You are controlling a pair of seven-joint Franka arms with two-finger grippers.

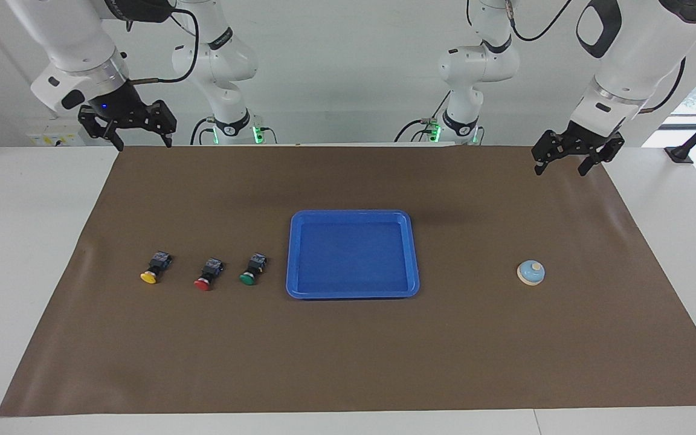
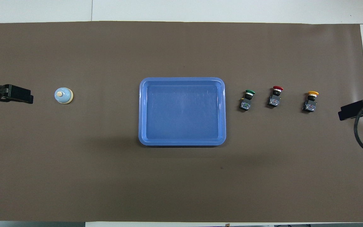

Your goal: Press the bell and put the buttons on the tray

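Observation:
The blue tray (image 1: 352,214) (image 2: 182,80) lies in the middle of the mat with nothing in it. The light-blue bell (image 1: 531,272) (image 2: 63,95) stands toward the left arm's end. Toward the right arm's end, three buttons lie in a row on their sides: green (image 1: 252,269) (image 2: 247,100) closest to the tray, then red (image 1: 208,275) (image 2: 275,97), then yellow (image 1: 154,268) (image 2: 310,101). My left gripper (image 1: 560,171) (image 2: 17,94) hangs open and empty above the mat's left end. My right gripper (image 1: 144,145) (image 2: 354,110) is raised, open and empty, over the mat's other end.
A brown mat (image 1: 348,362) covers most of the white table (image 1: 28,241). A black cable (image 2: 362,135) loops off the right arm's wrist. Nothing else lies on the mat.

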